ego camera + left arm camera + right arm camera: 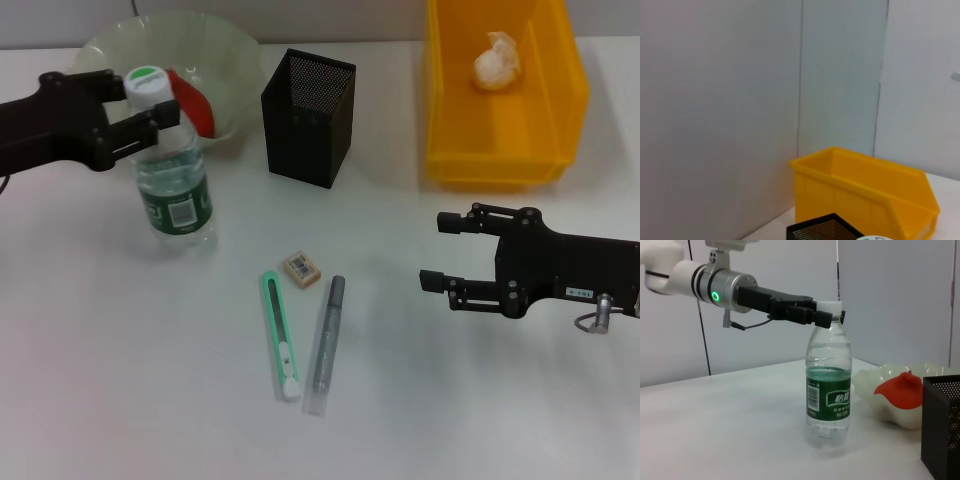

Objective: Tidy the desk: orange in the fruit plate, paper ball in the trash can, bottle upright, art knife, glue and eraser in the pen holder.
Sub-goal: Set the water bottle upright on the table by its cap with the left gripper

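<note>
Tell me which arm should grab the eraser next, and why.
Right, probably. The right gripper hangs open and free near the eraser, while the left gripper sits at the cap of the upright bottle, farther from it.

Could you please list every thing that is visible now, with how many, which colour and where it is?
bottle: 1, clear with green label and white cap, upright at the robot's left
fruit plate: 1, pale green, far left, behind the bottle
orange: 1, orange-red, in the fruit plate
pen holder: 1, black mesh, far centre
trash can: 1, yellow bin, far right
paper ball: 1, white, inside the trash can
eraser: 1, beige, centre
art knife: 1, green and white, near centre
glue: 1, grey stick, beside the art knife
table: 1, white
left gripper: black, jaws around the bottle's cap
right gripper: black, jaws open, above the table at right
</note>
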You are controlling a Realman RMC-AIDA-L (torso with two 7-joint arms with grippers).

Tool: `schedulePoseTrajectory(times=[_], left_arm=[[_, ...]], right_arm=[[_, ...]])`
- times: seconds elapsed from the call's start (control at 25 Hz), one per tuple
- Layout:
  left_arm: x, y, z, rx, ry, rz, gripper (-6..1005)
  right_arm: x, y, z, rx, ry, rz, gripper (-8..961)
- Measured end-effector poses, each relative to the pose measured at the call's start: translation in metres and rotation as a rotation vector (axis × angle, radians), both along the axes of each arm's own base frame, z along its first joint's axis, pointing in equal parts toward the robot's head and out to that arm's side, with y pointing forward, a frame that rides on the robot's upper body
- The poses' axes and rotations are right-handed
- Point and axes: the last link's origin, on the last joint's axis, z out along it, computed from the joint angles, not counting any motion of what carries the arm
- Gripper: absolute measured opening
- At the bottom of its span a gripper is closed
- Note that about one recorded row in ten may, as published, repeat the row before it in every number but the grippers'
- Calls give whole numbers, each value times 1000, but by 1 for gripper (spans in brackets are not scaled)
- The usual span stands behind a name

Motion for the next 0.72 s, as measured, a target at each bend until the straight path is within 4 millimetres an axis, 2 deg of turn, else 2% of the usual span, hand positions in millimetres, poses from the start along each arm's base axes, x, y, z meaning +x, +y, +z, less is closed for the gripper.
schedulePoseTrajectory(times=[0.72], left_arm=[[-29, -14, 11, 126, -67, 12, 448]], right_arm=[[0, -2, -3, -9, -3, 2, 742]])
